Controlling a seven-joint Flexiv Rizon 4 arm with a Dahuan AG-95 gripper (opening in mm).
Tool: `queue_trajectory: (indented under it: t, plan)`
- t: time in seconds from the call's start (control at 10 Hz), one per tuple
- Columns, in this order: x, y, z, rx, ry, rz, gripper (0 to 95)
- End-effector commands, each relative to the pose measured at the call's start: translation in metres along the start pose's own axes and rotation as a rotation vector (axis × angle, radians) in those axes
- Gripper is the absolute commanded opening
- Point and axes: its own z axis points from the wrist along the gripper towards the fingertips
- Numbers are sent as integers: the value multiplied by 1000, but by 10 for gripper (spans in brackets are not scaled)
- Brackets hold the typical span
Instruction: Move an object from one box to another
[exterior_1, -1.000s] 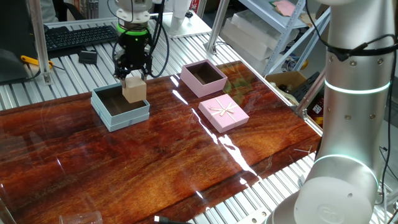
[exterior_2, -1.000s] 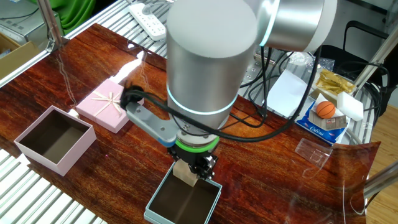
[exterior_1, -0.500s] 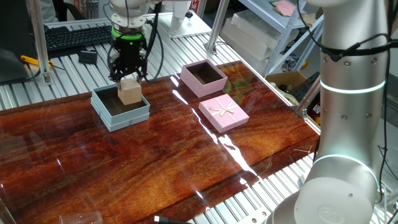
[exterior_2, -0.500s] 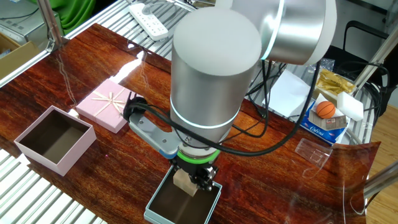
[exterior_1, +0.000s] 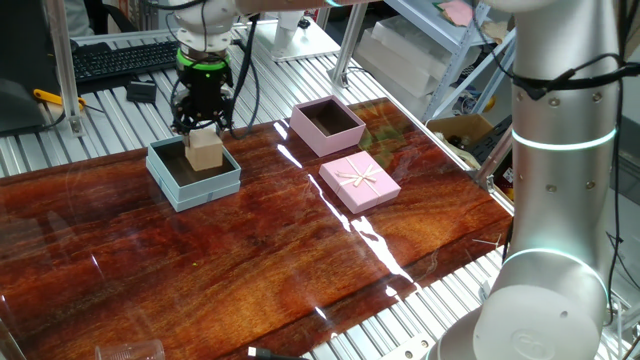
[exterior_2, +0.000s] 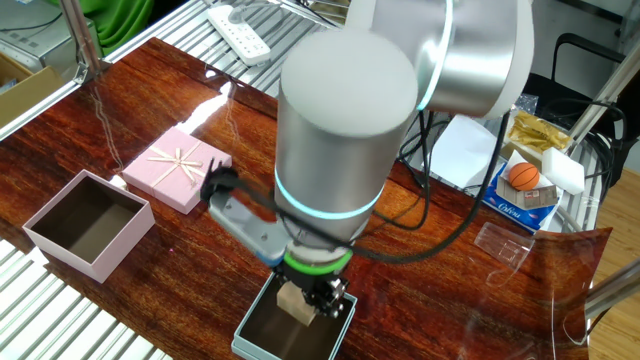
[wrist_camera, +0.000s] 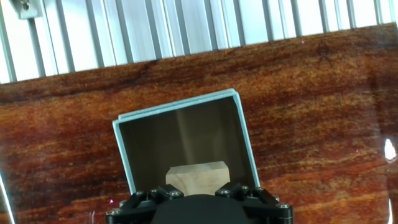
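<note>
A small tan wooden cube (exterior_1: 204, 149) hangs over the dark inside of the pale blue-grey box (exterior_1: 170, 172), and my gripper (exterior_1: 203, 137) is shut on it. From the other fixed view the cube (exterior_2: 296, 301) sits just under the arm, above that box (exterior_2: 262, 334). The hand view looks down on the cube (wrist_camera: 196, 175) and into the blue-grey box (wrist_camera: 177, 108) below it. The pink box (exterior_1: 352, 137) stands open to the right with nothing showing inside; it also lies at the far left as the pink box (exterior_2: 43, 242).
A flat pink lid with a ribbon bow (exterior_1: 360, 182) lies on the wooden table (exterior_1: 270, 270) in front of the pink box. A keyboard (exterior_1: 120, 58) sits behind the table. The arm's big silver column (exterior_1: 560, 180) rises at the right.
My gripper has lowered the cube a little over the blue-grey box's interior.
</note>
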Motion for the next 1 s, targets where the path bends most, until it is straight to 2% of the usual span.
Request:
queue_trajectory:
  t: [0.1,0.7,1.0]
  plan:
    - [-3,0,1,-2,-5,0,0]
    - [-13,6,16,0,1,-14,0]
    - [-18,11,28,0,1,-21,0]
